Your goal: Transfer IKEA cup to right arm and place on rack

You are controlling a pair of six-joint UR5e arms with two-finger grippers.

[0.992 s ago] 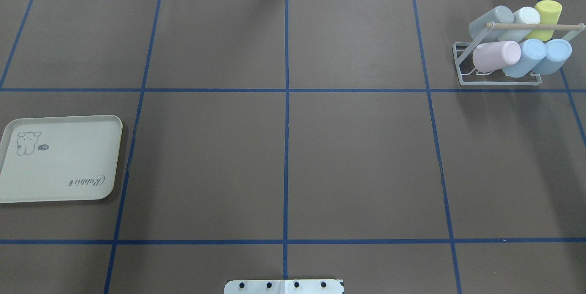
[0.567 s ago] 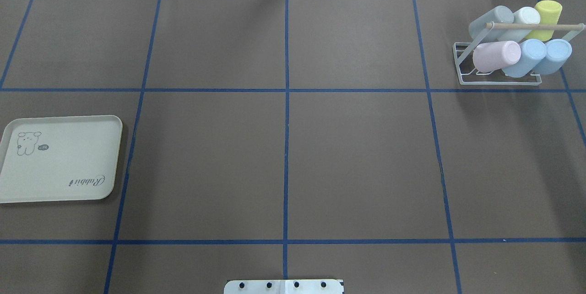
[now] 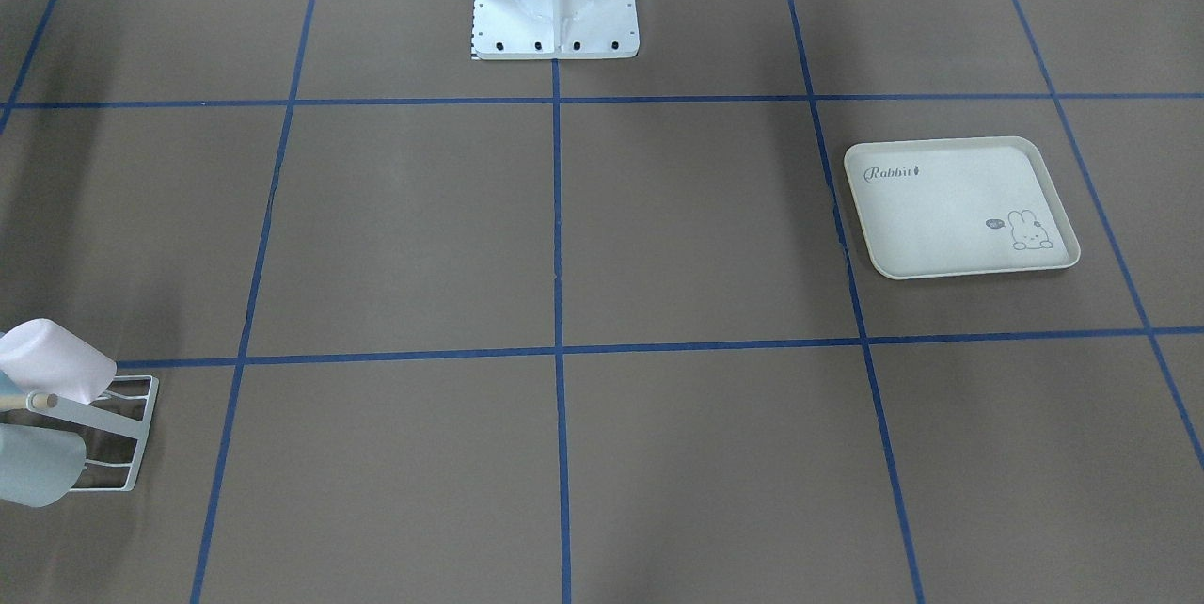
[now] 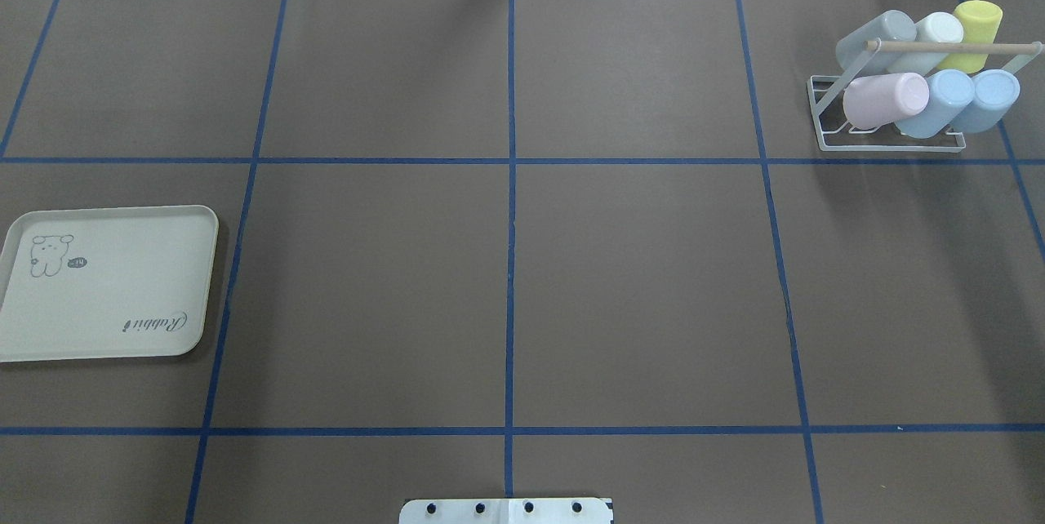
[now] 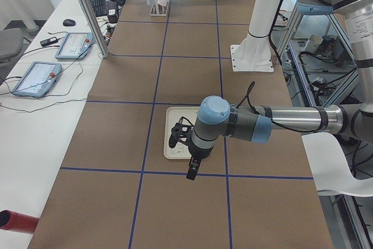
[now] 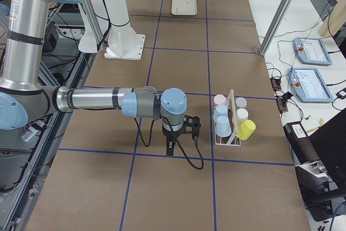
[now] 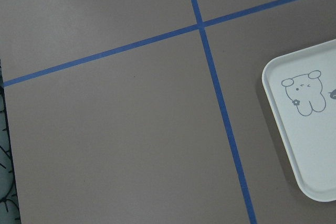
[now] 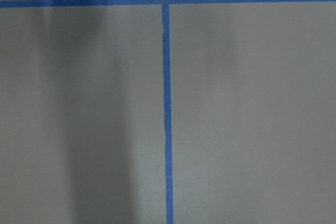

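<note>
Several pastel cups, among them a pink one (image 4: 886, 98), a yellow one (image 4: 971, 34) and a blue one (image 4: 992, 98), lie tilted on the white wire rack (image 4: 890, 148) under its wooden rod (image 4: 947, 45) at the far right. The rack (image 6: 227, 140) also shows in the exterior right view. My right gripper (image 6: 170, 147) hangs over the table just left of the rack there. My left gripper (image 5: 191, 170) hangs by the near edge of the cream tray (image 5: 173, 144). Both grippers show only in the side views, and both are open.
The cream rabbit-print tray (image 4: 106, 287) lies at the table's left edge, with its corner (image 7: 310, 129) in the left wrist view. The robot's white base plate (image 3: 555, 11) stands at the table's near middle. Blue tape lines grid the brown table. Tablets and cables lie on the side benches.
</note>
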